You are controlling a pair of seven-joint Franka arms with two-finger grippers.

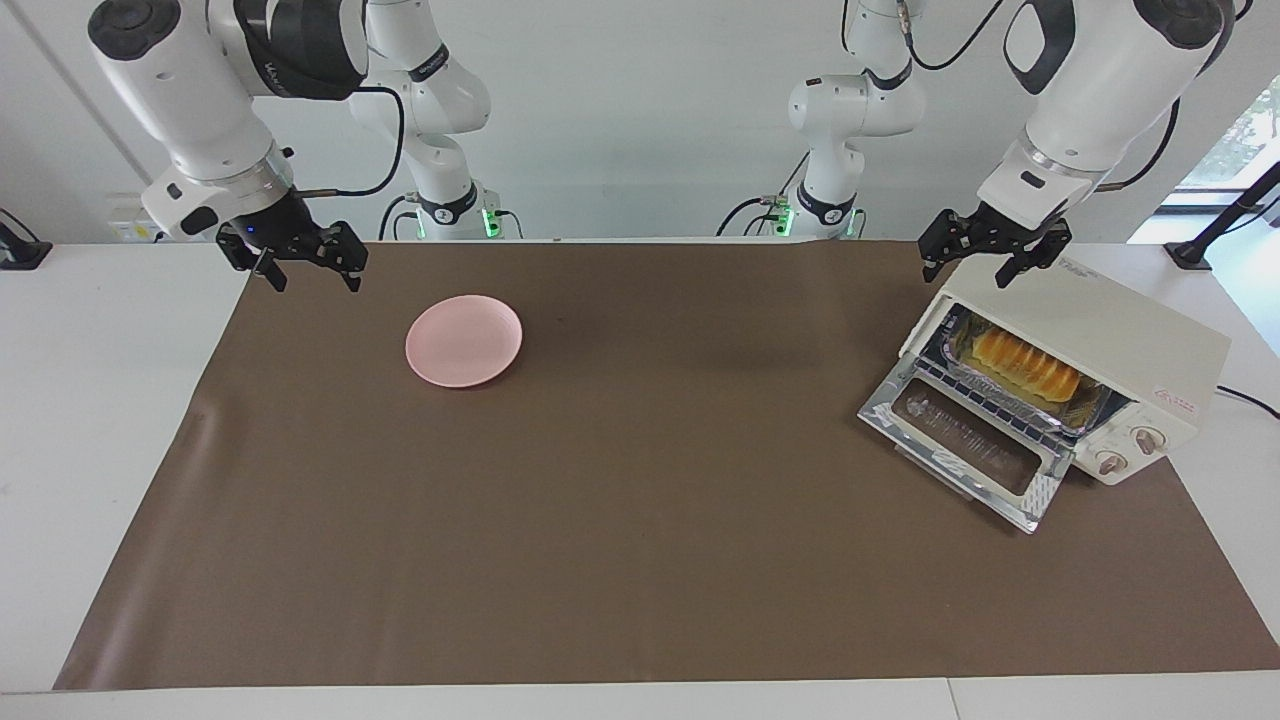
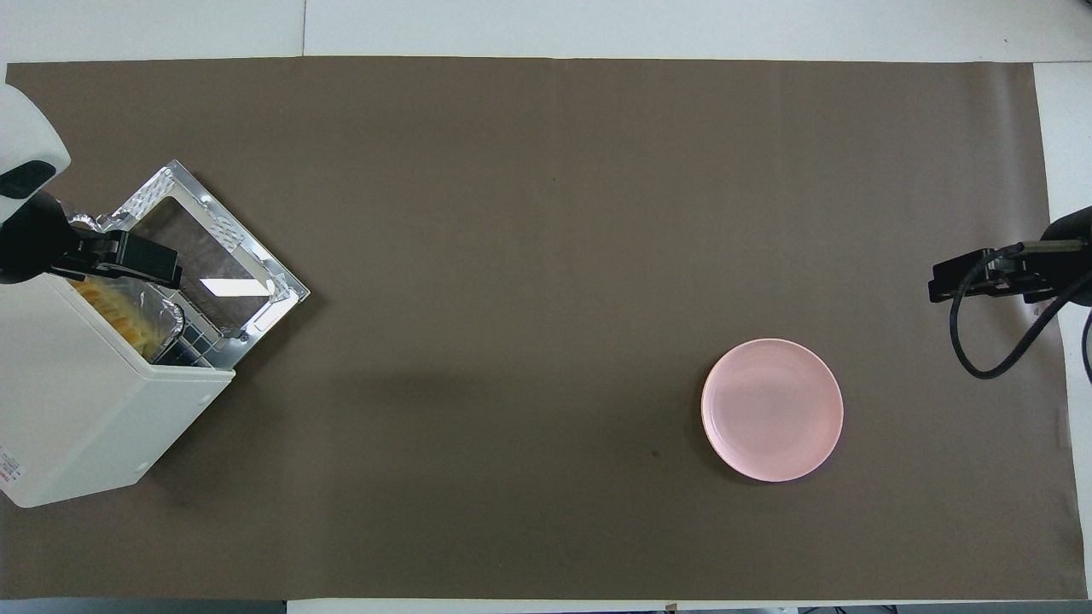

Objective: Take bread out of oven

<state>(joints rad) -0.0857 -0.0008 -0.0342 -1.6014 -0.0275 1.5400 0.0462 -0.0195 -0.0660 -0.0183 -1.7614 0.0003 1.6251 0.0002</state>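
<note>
The cream-white oven [image 1: 1100,330] stands at the left arm's end of the table with its glass drop door [image 1: 965,440] folded down. Inside it the golden ridged bread [image 1: 1025,365] lies in a crinkled foil tray [image 1: 1085,405] on the rack. In the overhead view only a strip of the bread [image 2: 119,317] shows at the mouth of the oven [image 2: 77,409]. My left gripper [image 1: 963,274] hangs open and holds nothing, just above the oven's top corner by its mouth; from overhead this left gripper [image 2: 128,256] covers that corner. My right gripper [image 1: 315,280] waits open, holding nothing.
A brown mat [image 1: 640,560] covers most of the table. A round pink plate [image 1: 464,340] lies on it toward the right arm's end, bare. The right gripper [image 2: 968,286] hangs over the mat's edge at that end, with a black cable [image 2: 990,358] looping below it.
</note>
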